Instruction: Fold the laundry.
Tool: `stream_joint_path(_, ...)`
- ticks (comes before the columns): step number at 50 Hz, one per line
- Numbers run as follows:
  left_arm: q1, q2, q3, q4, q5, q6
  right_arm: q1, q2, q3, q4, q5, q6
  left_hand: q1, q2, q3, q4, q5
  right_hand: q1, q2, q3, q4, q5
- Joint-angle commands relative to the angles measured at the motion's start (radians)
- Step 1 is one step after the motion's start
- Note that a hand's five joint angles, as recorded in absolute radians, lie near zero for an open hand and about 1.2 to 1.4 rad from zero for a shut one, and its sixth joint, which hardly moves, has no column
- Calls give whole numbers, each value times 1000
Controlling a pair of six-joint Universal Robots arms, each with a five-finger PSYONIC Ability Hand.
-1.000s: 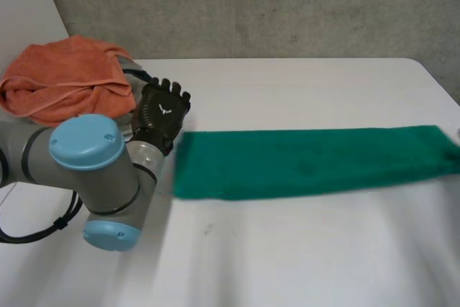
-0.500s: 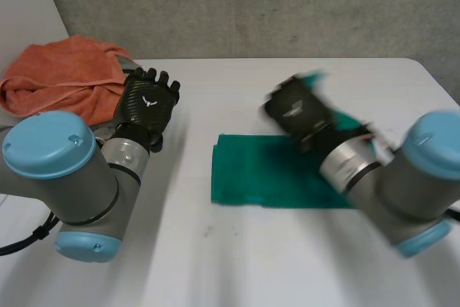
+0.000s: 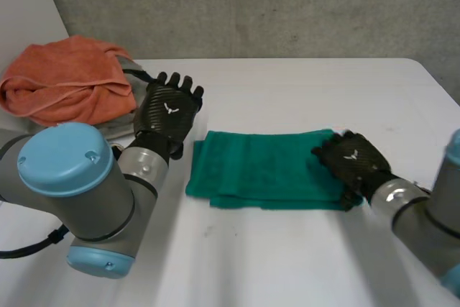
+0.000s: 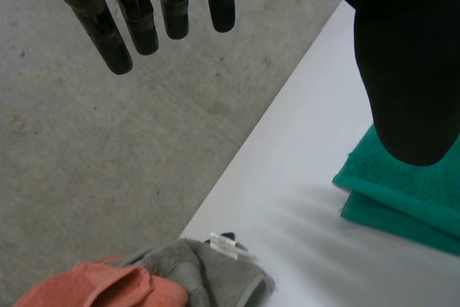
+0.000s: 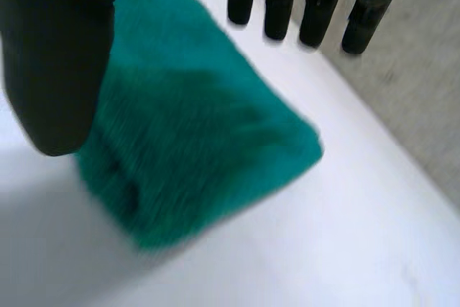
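Green towel (image 3: 266, 170) lies mid table (image 3: 287, 257), doubled into short layered strip; I judge one more fold due. My right hand (image 3: 352, 159) over its right end, fingers straight, thumb apart, gripping nothing. Left hand (image 3: 169, 109) beside left end, fingers spread, empty. Orange towel (image 3: 65, 80), grey cloth (image 4: 208, 275) heaped, unfolded.
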Motion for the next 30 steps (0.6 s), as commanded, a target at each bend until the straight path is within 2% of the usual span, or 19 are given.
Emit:
stream_joint_path(1,-12,-6,2,1,0,-2,-109,38,27,32,-78,-5,-27,-28,-32,-29,-48,845,844,841,840,844)
stream_joint_path(2,-12,-6,2,-1,0,-2,-126,44,26,23,-68,-5,-27,-28,-32,-29,-48,1125,1124,1121,1120,1124)
stream_joint_path(7,-12,-6,-2,-2,0,-2,-178,9,26,-57,35,-17,-27,-28,-32,-29,-48,1128,1126,1124,1123,1127)
stream_joint_path(12,-12,8,-4,-2,-3,-2,-157,-52,4,-74,57,-64,-27,-28,-32,-29,-48,1128,1126,1124,1123,1127)
stream_joint_path(20,-4,27,-9,-4,-9,-2,162,-48,-74,-154,3,-129,-27,-28,-32,-29,-48,1128,1126,1124,1123,1127)
stream_joint_path(24,2,31,-12,-4,-11,-13,332,1,-56,-259,-78,-135,-27,-28,-32,-29,-48,1128,1126,1124,1123,1127)
stream_joint_path(30,13,50,-15,-24,-9,-116,396,121,-46,-283,-117,-127,-27,-28,-32,-29,-48,1128,1126,1124,1123,1127)
